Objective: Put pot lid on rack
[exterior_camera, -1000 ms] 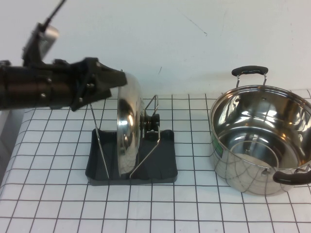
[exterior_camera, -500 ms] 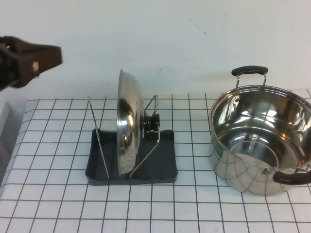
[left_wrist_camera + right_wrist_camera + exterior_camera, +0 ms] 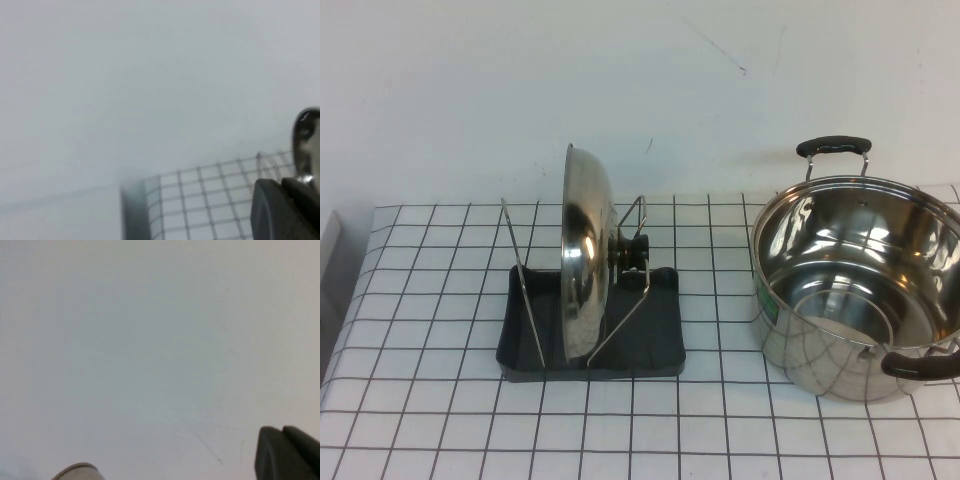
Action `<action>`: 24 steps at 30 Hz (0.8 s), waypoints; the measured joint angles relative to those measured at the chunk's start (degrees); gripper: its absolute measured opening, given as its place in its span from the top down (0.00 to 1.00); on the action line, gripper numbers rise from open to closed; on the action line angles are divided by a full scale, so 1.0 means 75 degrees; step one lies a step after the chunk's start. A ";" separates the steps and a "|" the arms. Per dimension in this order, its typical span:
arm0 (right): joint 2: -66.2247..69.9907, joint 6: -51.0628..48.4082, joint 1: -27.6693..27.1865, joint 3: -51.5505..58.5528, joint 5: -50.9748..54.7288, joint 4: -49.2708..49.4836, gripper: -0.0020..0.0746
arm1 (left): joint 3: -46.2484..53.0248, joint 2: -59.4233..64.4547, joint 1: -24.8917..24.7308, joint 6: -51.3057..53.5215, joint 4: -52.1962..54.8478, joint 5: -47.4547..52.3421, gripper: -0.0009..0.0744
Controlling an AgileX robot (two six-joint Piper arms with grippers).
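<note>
The pot lid [image 3: 584, 255] stands on edge in the rack [image 3: 660, 340], held between the silver wire uprights, with its black knob [image 3: 632, 248] facing right. Nothing holds it. Neither arm shows in the high view. My left gripper [image 3: 281, 182] shows only in the left wrist view, shut and empty, raised off to the left of the rack; the lid's shiny edge [image 3: 306, 142] is at that view's border. My right gripper [image 3: 282, 429] shows only in the right wrist view, shut and empty, facing the white wall.
The deep steel pot [image 3: 860, 285] with black handles stands open at the right of the checked tablecloth [image 3: 440, 400]. A white wall runs behind the table. The table's left edge [image 3: 132, 210] shows in the left wrist view.
My left arm has let go of the lid's top and drawn back left, out of the high view. The lid stays upright in the rack.
</note>
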 joint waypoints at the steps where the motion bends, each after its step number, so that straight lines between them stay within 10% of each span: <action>1: -0.0070 0.0614 0.0000 0.0081 0.0000 -0.0467 0.97 | 0.0232 -0.0249 0.0000 -0.0239 0.0251 0.0000 0.99; 24: -0.1861 0.1477 0.0000 0.1365 -0.0265 -0.1335 0.98 | 0.4117 -0.2966 0.0000 -0.2486 0.1649 -0.0064 0.99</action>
